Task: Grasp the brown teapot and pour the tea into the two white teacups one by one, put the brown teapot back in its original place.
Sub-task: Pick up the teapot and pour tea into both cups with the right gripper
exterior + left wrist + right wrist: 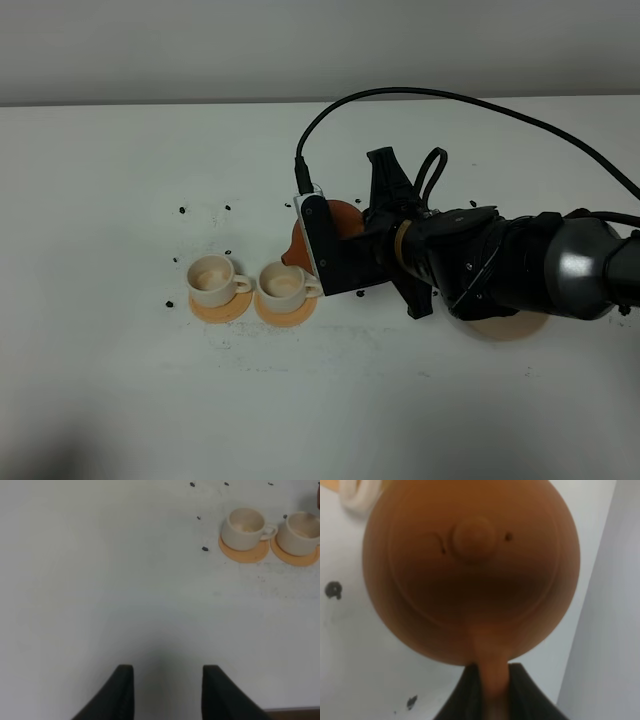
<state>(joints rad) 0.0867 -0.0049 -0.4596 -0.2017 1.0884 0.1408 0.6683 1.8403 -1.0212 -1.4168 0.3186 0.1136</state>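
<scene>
The brown teapot (342, 216) is held off the table by my right gripper (362, 252), which has reached across the middle. In the right wrist view the teapot (470, 570) fills the frame. Its straight handle sits clamped between the gripper's (490, 692) dark fingers (525, 690). The teapot's front end hangs just behind the right white teacup (283, 284). The left white teacup (212, 279) stands beside it. Both cups also show in the left wrist view, the left (245, 527) and the right (301, 532). The pale beige disc (512, 327) lies partly hidden under my right arm. My left gripper (167, 690) is open and empty over bare table.
Each cup stands on an orange coaster (220, 306) (287, 313). Small black specks (181, 210) dot the white table (120, 380) around the cups. A black cable (420, 95) arcs over my right arm. The table's front edge (295, 711) shows in the left wrist view.
</scene>
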